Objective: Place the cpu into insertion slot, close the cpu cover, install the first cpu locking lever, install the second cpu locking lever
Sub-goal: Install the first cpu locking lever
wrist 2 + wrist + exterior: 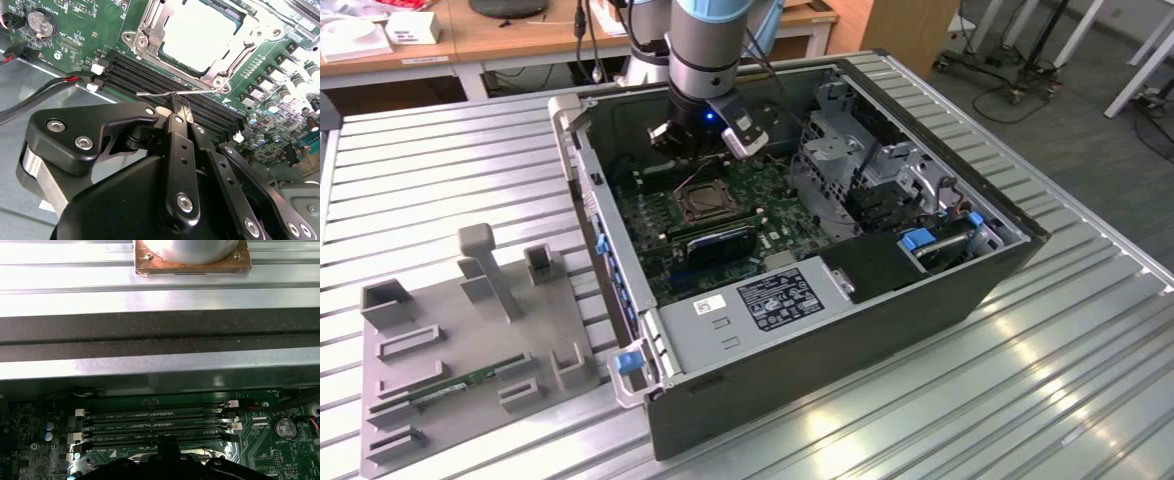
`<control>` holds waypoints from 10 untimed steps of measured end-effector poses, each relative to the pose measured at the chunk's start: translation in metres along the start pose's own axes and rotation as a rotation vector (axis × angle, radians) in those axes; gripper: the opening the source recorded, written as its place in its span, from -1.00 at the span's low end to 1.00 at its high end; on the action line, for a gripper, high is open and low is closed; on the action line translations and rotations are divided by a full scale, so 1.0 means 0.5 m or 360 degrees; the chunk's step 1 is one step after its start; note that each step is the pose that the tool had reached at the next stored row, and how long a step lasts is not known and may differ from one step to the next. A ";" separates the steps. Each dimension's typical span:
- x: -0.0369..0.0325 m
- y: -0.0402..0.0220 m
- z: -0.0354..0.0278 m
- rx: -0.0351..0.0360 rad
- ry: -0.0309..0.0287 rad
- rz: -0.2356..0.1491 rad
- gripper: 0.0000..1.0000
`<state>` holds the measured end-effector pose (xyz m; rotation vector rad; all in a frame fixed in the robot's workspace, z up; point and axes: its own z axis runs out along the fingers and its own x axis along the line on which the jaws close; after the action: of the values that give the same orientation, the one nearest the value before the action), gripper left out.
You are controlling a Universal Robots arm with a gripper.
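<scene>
My hand (pixel 176 102) was pinched shut on the thin wire locking lever (pixel 155 94), holding it right at my fingertips above the black memory slots (pixel 135 75). Just beyond the hand, the cpu (pixel 205 35) already sat in the insertion slot (pixel 700 203), with the cpu cover (pixel 150 27) lying closed around it. I judged this a lever step, though I couldn't tell which lever. It called for a steady press down and sideways to tuck the wire under its catch without slipping.
</scene>
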<state>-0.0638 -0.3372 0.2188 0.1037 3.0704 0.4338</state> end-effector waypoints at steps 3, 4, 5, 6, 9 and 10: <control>0.000 0.000 0.000 0.0000 -0.00001 0.0000 -0.79; 0.000 0.000 0.000 0.0000 -0.00002 0.0000 -0.79; 0.000 -0.001 0.000 0.0000 -0.00002 0.0000 -0.79; 0.000 -0.002 0.000 0.0000 -0.00001 0.0000 -0.79; 0.000 -0.003 -0.001 0.0000 -0.00001 0.0000 -0.79; 0.000 -0.003 -0.001 0.0000 -0.00001 0.0000 -0.79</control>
<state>-0.0637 -0.3388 0.2188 0.1038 3.0703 0.4339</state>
